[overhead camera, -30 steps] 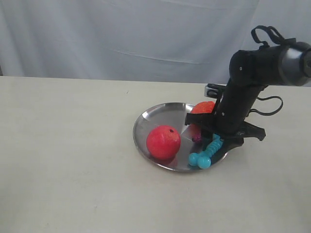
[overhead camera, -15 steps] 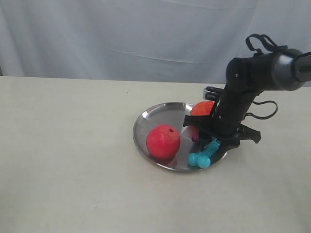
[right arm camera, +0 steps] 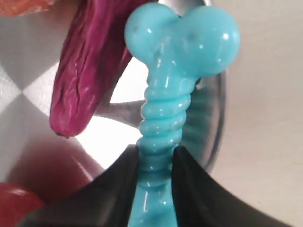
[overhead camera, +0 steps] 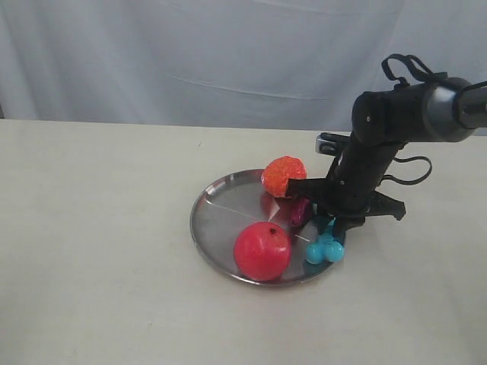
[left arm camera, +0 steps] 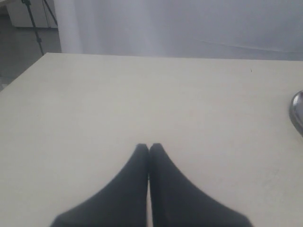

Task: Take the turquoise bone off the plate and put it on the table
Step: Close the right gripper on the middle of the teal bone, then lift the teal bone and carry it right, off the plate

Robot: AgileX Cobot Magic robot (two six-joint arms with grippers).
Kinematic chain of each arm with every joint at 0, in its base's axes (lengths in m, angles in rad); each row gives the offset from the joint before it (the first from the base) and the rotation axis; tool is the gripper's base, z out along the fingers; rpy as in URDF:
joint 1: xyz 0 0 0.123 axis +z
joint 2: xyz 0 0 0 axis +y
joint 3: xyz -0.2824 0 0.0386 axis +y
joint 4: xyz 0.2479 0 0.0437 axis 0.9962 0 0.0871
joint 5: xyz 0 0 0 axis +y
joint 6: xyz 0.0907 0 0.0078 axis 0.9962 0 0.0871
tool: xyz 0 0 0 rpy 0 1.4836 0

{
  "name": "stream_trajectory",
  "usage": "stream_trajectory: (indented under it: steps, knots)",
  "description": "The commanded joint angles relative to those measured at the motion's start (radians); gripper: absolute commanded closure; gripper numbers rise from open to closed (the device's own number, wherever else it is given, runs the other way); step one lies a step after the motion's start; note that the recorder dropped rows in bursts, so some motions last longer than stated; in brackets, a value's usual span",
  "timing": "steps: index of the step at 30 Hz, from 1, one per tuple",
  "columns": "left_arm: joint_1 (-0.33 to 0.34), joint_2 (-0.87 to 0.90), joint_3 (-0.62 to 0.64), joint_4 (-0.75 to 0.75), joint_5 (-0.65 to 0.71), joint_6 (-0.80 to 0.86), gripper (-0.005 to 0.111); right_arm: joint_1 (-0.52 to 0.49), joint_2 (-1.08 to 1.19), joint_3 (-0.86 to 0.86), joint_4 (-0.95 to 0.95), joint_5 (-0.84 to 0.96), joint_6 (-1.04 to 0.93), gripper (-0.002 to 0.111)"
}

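Observation:
The turquoise bone hangs at the right rim of the silver plate, one knobbed end pointing down. My right gripper is shut on its ribbed shaft. In the right wrist view the bone runs out from between the black fingers of the right gripper, and its knob lies over the plate's rim, with the beige table beside it. My left gripper is shut with nothing in it above bare table, far from the plate's edge.
A red ball sits at the plate's front. An orange-red lumpy item lies at its back rim. A dark purple oblong item lies beside the bone, and shows too in the right wrist view.
The plate has slid to the left and its contents shifted: the red ball rolled to the front, the orange-red item to the left. The gripped bone now stands more upright at the rim.

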Motion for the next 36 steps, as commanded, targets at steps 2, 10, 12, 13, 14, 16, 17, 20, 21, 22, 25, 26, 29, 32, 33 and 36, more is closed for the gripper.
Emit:
stream_trajectory:
  steps: [2,10,12,13,14,16,17,20,21,22,25,26,29,32,33,36]
  knots:
    - [0.004,-0.001,0.003,0.000,-0.005,-0.004,0.107,-0.002,0.013,0.005,-0.031,0.012,-0.026,0.060]
    - [0.004,-0.001,0.003,0.000,-0.005,-0.004,0.107,-0.002,0.013,0.005,-0.031,-0.029,-0.028,0.096]
    - [0.004,-0.001,0.003,0.000,-0.005,-0.004,0.107,-0.002,0.013,0.005,-0.031,-0.029,-0.036,0.106]
    - [0.004,-0.001,0.003,0.000,-0.005,-0.004,0.107,-0.002,0.013,0.005,-0.031,-0.029,-0.043,0.109]
    - [0.004,-0.001,0.003,0.000,-0.005,-0.004,0.107,-0.002,0.013,0.005,-0.031,-0.029,-0.050,0.109]
    - [0.004,-0.001,0.003,0.000,-0.005,-0.004,0.107,-0.002,0.013,0.005,-0.031,-0.029,-0.055,0.109]
    - [0.004,-0.001,0.003,0.000,-0.005,-0.004,0.107,-0.002,0.013,0.005,-0.031,-0.029,-0.055,0.109]
    - [0.004,-0.001,0.003,0.000,-0.005,-0.004,0.107,-0.002,0.013,0.005,-0.031,-0.033,-0.055,0.109]
    - [0.004,-0.001,0.003,0.000,-0.005,-0.004,0.107,-0.002,0.011,0.005,-0.031,-0.033,-0.055,0.109]
    - [0.004,-0.001,0.003,0.000,-0.005,-0.004,0.107,-0.002,0.006,0.005,-0.031,-0.033,-0.055,0.109]
    - [0.004,-0.001,0.003,0.000,-0.005,-0.004,0.107,-0.002,-0.024,0.005,-0.031,-0.036,-0.055,0.109]
    - [0.004,-0.001,0.003,0.000,-0.005,-0.004,0.107,-0.002,-0.040,0.005,-0.031,-0.036,-0.053,0.109]
    - [0.004,-0.001,0.003,0.000,-0.005,-0.004,0.107,-0.002,-0.100,0.005,-0.032,-0.023,-0.056,0.109]
    - [0.004,-0.001,0.003,0.000,-0.005,-0.004,0.107,-0.002,-0.178,0.005,-0.041,-0.003,-0.063,0.109]
    - [0.004,-0.001,0.003,0.000,-0.005,-0.004,0.107,-0.002,-0.200,0.005,-0.052,0.004,-0.063,0.109]
    - [0.004,-0.001,0.003,0.000,-0.005,-0.004,0.107,-0.004,-0.278,0.005,-0.084,0.027,-0.063,0.109]
